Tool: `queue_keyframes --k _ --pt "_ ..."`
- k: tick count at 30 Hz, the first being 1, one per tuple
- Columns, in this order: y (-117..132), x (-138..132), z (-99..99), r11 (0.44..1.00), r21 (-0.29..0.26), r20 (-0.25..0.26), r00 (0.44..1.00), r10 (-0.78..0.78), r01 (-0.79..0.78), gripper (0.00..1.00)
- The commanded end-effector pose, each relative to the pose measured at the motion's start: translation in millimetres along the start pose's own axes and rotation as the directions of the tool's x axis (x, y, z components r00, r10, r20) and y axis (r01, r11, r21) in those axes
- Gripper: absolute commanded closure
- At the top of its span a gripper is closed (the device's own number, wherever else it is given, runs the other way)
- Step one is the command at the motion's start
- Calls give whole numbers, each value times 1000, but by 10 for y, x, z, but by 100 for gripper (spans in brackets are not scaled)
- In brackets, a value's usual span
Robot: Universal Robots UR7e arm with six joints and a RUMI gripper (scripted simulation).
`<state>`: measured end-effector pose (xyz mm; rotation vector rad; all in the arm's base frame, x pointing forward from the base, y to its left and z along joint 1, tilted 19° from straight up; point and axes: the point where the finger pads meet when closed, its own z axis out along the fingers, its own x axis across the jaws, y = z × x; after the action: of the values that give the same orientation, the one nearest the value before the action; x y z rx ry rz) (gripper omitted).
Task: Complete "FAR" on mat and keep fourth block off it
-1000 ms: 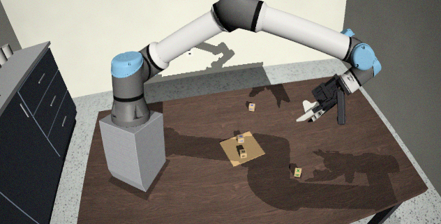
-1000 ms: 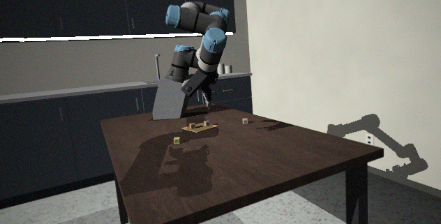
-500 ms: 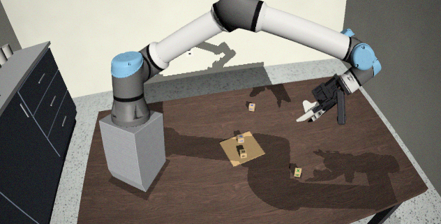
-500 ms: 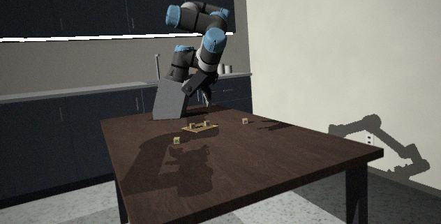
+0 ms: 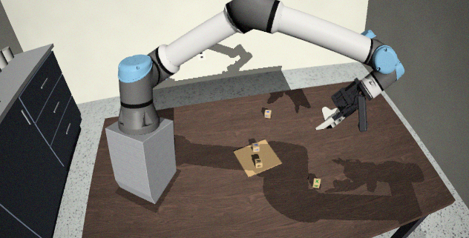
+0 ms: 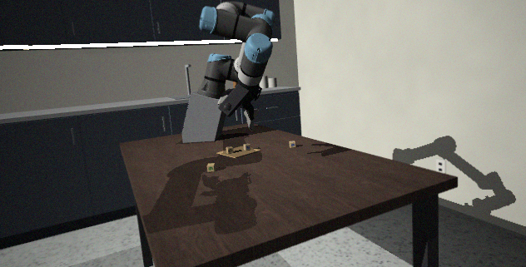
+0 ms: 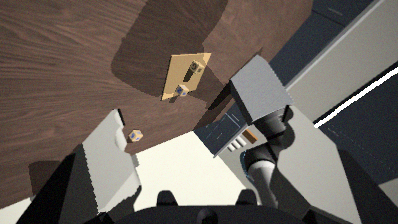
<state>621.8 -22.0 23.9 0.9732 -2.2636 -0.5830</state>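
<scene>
The tan mat (image 5: 272, 160) (image 6: 237, 155) (image 7: 175, 67) bears two blocks with a gap between them. The one nearer the back wall, a block with blue markings (image 5: 256, 147) (image 6: 247, 147) (image 7: 182, 91), has a letter too small to read. The other, a block with a dark letter (image 5: 258, 164) (image 6: 229, 150) (image 7: 196, 67), looks like R. Off the mat, another blue-marked block (image 5: 268, 113) (image 6: 292, 144) (image 7: 135, 135) lies toward the wall, its letter unclear. A green-lettered block (image 5: 316, 183) (image 6: 210, 167), seemingly X, lies beyond the mat. My gripper (image 5: 341, 126) (image 6: 237, 116) (image 7: 202, 108) is open, empty and high above the table's far part.
The arm's grey pedestal (image 5: 128, 159) (image 6: 201, 118) (image 7: 260, 87) stands at the base end of the wooden table (image 5: 208, 204) (image 6: 316, 187). The pale wall (image 5: 93, 30) (image 6: 374, 75) rises behind the table's long side. Arm shadows cross the table and part of the mat.
</scene>
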Motion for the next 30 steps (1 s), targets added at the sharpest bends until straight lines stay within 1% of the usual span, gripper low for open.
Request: queue_keyframes --k 1,6,12,17,21,23,30 --pt "16 -29 -3 999 11 -1 999 -47 47 0" --pt "27 -54 1 997 18 -3 997 -80 80 0" --pt "55 -114 11 986 35 -11 986 -166 166 0" --pt "88 -178 24 965 51 -22 967 -255 256 0" --pt "121 -238 36 939 65 -35 941 -337 338 0" --pt "121 -238 36 939 65 -35 941 -337 338 0" --pt "190 -352 61 866 86 -67 870 -488 493 0"
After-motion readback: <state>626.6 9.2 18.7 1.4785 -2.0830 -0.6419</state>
